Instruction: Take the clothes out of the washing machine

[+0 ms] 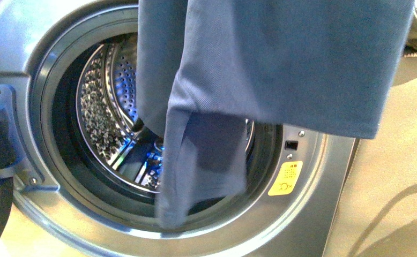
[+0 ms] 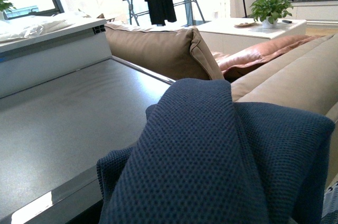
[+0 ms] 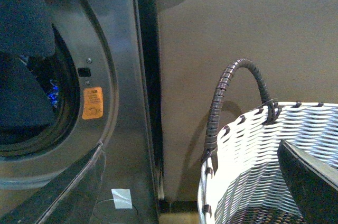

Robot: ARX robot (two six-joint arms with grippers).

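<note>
The clothes (image 1: 281,64) hung before the washer (image 1: 324,176) and covered the left claw; that claw's grip could not be told.

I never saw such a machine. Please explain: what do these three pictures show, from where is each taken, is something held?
This robot has two arms, with a camera on each wrist and one on its body. The body camera faces the open washing machine, where a blue garment hangs before the drum. The left wrist camera sees dark knitted cloth, beyond it the machine's grey top. The right wrist camera sees a woven basket beside the machine. The left end effector does not show clearly, so its grip is hidden; the right one is open and empty.
</note>
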